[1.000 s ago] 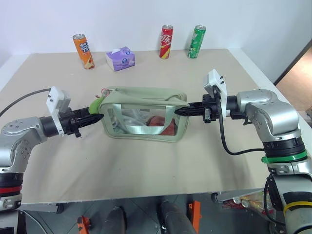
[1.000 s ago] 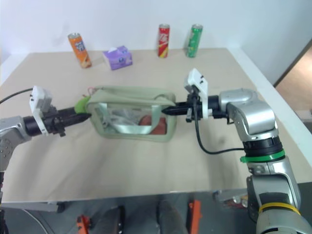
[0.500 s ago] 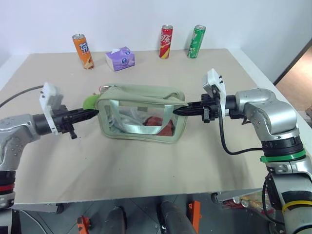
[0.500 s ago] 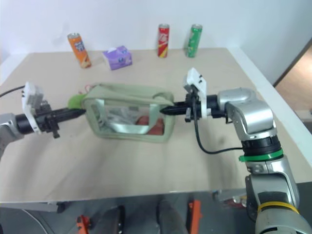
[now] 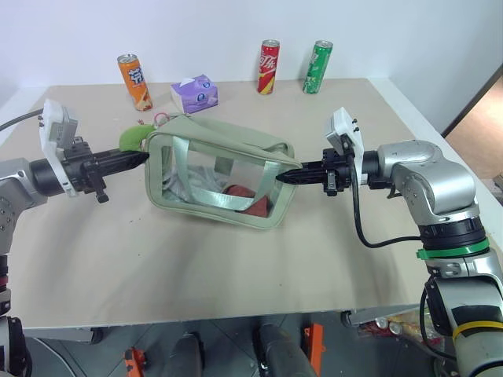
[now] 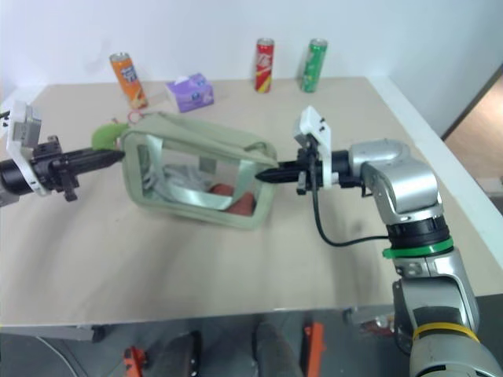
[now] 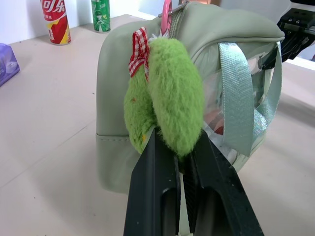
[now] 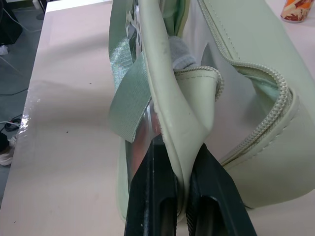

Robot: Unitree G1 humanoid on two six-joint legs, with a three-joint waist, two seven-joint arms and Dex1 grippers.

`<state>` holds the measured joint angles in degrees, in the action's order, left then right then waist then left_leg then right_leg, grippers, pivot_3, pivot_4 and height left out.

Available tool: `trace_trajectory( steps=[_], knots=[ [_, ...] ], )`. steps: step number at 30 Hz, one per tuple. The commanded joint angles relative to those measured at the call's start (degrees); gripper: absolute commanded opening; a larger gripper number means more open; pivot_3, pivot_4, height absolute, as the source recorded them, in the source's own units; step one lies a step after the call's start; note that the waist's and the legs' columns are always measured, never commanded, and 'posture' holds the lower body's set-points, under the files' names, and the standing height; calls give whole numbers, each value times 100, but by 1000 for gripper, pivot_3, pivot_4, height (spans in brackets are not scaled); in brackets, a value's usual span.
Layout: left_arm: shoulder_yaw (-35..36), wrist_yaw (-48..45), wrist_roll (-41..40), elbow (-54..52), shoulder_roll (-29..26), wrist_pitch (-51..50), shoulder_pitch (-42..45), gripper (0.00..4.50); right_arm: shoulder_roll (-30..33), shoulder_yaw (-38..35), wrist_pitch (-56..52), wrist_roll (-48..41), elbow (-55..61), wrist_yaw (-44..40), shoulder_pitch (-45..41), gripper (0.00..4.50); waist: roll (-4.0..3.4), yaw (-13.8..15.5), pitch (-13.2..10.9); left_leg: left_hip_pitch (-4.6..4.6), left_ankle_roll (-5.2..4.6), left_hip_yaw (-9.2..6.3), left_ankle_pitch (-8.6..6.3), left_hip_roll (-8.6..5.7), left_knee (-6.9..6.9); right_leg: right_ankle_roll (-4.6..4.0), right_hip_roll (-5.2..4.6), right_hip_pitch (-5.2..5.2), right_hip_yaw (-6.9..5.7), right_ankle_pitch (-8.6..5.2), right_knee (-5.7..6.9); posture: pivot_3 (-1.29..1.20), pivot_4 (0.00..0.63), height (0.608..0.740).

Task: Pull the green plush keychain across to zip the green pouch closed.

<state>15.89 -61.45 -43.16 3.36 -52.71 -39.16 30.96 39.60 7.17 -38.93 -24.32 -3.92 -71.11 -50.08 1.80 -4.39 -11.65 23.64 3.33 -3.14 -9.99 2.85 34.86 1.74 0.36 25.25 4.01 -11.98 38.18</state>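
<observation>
Little can be read. The red can (image 7: pixel 55 21), at the tabletop's far edge, carries white lettering down its side; in the left wrist view it looks like Chinese characters, too broken to make out. The green can (image 7: pixel 101 15) just beside it has a white mark and small print that cannot be read. The orange can (image 5: pixel 135 82), near the far left corner, bears a pale blue-white logo, also unreadable. The purple tissue pack (image 5: pixel 194 94), between the orange and red cans, shows a white patch with no legible words.
</observation>
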Motion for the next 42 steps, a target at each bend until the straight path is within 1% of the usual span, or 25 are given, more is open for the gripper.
trace_trajectory(
  steps=[1, 3, 4, 8, 11, 19, 22, 27, 30, 34, 35, 42],
  knots=[
    [275, 207, -18, -37, 35, -25, 39, 1355, 85, -82, 53, 22, -4, -18, -93, 0, 0, 0, 0, 1, 0, 0, 0, 0, 1, 0, 0, 0, 0, 0, 0, 0, 150, 740],
    [165, 432, 295, -14, 89, 196, 14, 2055, 89, -91, 50, 30, -8, -39, -96, 0, 0, 2, 0, 1, 0, 0, 0, 0, 2, 1, 0, 0, 0, 1, 0, 0, 150, 740],
    [143, 392, 339, -58, 91, 265, -48, 2378, 88, -92, 51, 40, -19, -42, -102, 0, 0, 1, 0, 1, 0, 0, 0, 0, 3, 2, 0, 0, 0, 1, 0, 0, 150, 740],
    [276, 228, 181, -220, 152, 284, -194, 2378, 88, -102, 51, 60, -46, -53, -118, 0, 0, 2, 0, 1, 0, 0, 0, 0, 3, 1, 0, 0, 1, 2, 0, 0, 150, 740],
    [243, 206, 217, -257, 143, 267, -246, 2378, 87, -107, 47, 70, -46, -50, -122, 0, 0, 4, 0, 2, 0, -1, 0, 0, 3, 2, 0, 0, -1, 2, 0, 0, 150, 740],
    [21, 60, 469, -392, 61, 348, -488, 2378, 88, -140, 7, 44, 37, -1, -70, 0, 0, 3, 0, 1, 0, -1, 0, 0, 6, 2, 0, 0, 0, 3, 1, 0, 150, 740],
    [-151, -68, 744, -346, -24, 509, -608, 2378, 94, -152, -1, 41, 37, 18, -57, 0, 0, 3, 0, 1, 0, 0, 0, 0, 6, 2, 0, -1, 1, 3, 1, 0, 150, 740],
    [-205, -67, 858, -208, 162, 673, -457, 2378, 113, -178, -13, 36, 38, 31, -46, 0, 0, 4, 0, 2, 0, -1, 0, 0, 8, 2, 0, -1, 1, 3, 1, 0, 150, 740],
    [-178, -4, 820, -98, 325, 696, -265, 1673, 123, -184, -16, 36, 41, 39, -38, 0, 0, 5, 0, 2, 0, -1, 0, 0, 9, 2, 0, -2, 0, 4, 1, 0, 150, 740],
    [-100, -73, 737, -104, 374, 594, -169, 250, 127, -171, -32, 43, 55, 62, -27, 0, 0, 2, 0, 3, 0, 0, 0, 0, 12, 4, 0, -2, 1, 6, 1, 0, 150, 740],
    [-84, -88, 721, -119, 367, 580, -165, 17, 128, -168, -34, 44, 57, 65, -25, 0, 0, 2, 0, 3, 0, 0, 0, 0, 12, 4, 0, -1, 1, 6, 1, 0, 150, 740],
    [107, -177, 580, -136, 142, 465, -130, 17, 137, -159, -48, 47, 61, 64, -35, 0, 0, 4, 0, 5, 0, -1, 0, 0, 14, 5, 0, -1, 1, 7, 1, 0, 150, 740]
  ],
)
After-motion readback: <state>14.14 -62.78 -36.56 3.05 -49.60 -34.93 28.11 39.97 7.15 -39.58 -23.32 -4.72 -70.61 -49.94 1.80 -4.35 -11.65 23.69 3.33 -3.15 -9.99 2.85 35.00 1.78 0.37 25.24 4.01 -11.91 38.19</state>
